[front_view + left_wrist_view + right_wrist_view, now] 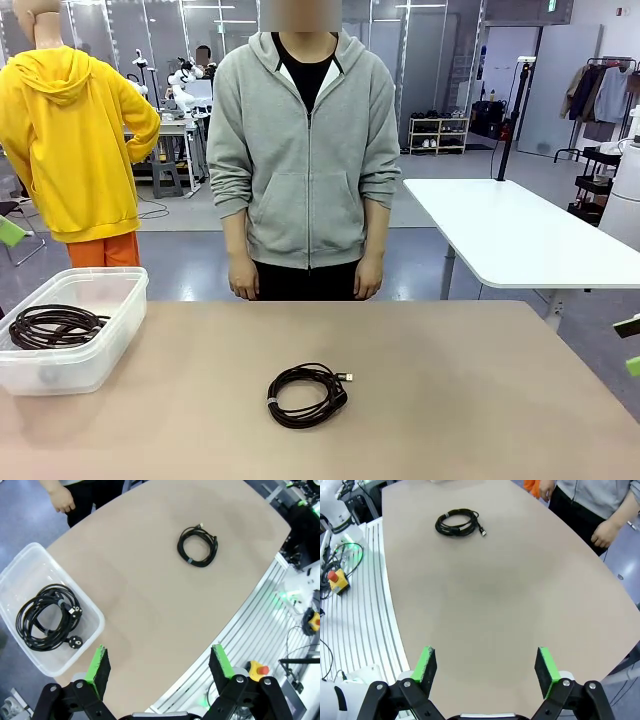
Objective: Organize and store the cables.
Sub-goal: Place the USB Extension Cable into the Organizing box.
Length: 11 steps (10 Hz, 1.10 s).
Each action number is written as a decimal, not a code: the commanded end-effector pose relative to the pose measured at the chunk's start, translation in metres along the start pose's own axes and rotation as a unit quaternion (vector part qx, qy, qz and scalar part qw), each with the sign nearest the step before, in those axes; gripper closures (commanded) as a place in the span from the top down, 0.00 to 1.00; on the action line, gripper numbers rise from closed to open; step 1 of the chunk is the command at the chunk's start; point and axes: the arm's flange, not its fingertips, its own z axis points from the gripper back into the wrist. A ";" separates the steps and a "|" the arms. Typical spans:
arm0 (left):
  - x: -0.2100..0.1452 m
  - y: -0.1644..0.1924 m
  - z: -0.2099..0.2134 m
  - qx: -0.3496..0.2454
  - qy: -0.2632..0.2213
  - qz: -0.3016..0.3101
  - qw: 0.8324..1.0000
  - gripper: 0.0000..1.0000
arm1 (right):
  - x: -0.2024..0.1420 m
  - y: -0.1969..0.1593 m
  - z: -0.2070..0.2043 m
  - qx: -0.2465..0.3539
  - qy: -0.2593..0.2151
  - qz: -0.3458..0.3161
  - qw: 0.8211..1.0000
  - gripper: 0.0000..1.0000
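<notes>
One coiled black cable (306, 396) lies on the tan table, near its front middle; it is also in the left wrist view (197, 546) and the right wrist view (457, 523), with a small connector tip sticking out. More coiled black cables (52, 326) rest inside the clear plastic bin (113, 338) at the table's left; from above, a chunky round plug (75, 641) shows among them. My left gripper (160, 667) hangs open high over the table's near edge, beside the bin. My right gripper (486, 666) is open too, far from the loose coil, holding nothing.
A person in a grey hoodie (304, 150) stands at the far side, hands (243, 290) down by the table edge. A white table (520, 235) stands behind to the right. A red emergency button (256, 669) sits below the near edge.
</notes>
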 end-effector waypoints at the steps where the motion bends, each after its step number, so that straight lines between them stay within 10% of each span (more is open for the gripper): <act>1: 0.003 0.000 0.001 0.004 0.002 0.003 1.000 1.00 | 0.015 0.005 -0.004 -0.010 0.039 0.005 0.999 1.00; 4: 0.000 0.000 0.000 0.000 0.000 0.000 1.000 1.00 | 0.015 0.005 -0.004 -0.010 0.039 0.005 0.999 1.00; 8: 0.068 -0.032 -0.138 -0.041 0.117 -0.028 0.992 1.00 | 0.015 0.005 -0.004 -0.010 0.039 0.005 0.999 1.00; 11: 0.096 -0.083 -0.218 -0.108 0.116 -0.074 0.985 1.00 | 0.015 0.005 -0.004 -0.010 0.039 0.005 0.999 1.00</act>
